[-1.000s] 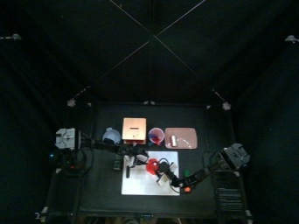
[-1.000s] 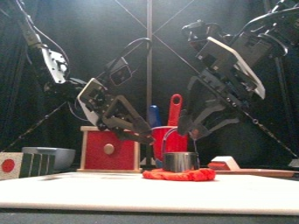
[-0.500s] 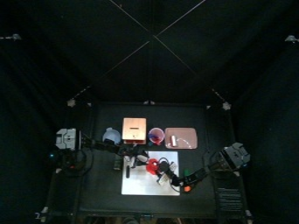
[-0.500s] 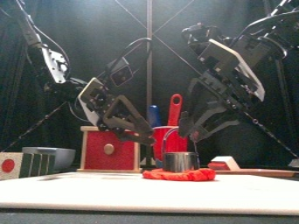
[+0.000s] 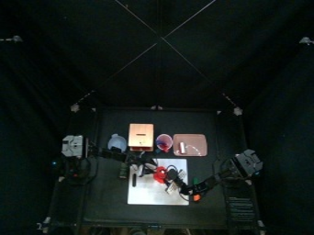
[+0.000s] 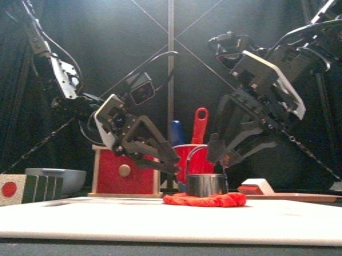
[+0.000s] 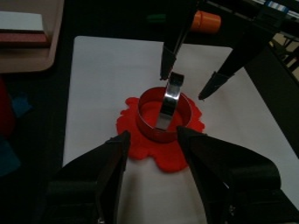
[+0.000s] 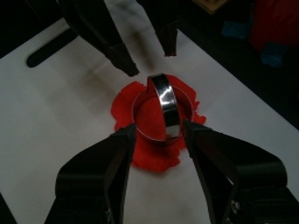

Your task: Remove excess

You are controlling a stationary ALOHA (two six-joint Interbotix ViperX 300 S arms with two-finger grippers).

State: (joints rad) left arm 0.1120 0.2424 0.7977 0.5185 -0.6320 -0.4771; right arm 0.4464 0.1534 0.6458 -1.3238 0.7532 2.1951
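Observation:
A flattened patch of red dough [image 6: 205, 200] lies on a white mat [image 5: 145, 184] near the table's front. A round metal cutter [image 6: 206, 185] stands pressed into it; it also shows in the left wrist view [image 7: 174, 98] and the right wrist view [image 8: 162, 103]. My left gripper [image 7: 158, 136] is open and empty, just short of the dough's [image 7: 158, 147] left side. My right gripper [image 8: 158, 129] is open and empty over the dough [image 8: 152, 144] from the right. Both hang above the cutter in the front view, the left gripper [image 6: 160, 160] and the right gripper [image 6: 231, 157] apart from it.
Behind the mat stand a red cup [image 6: 195, 157] holding red and blue tools, a red box [image 6: 124, 171] with a white dot, and a grey bowl [image 6: 51, 181] at the left. The top view shows the wooden top of the red box and a pink tray [image 5: 190, 144] at the back.
My right arm has hardly moved. My left gripper has sunk slightly toward the mat. The dough and cutter have not moved.

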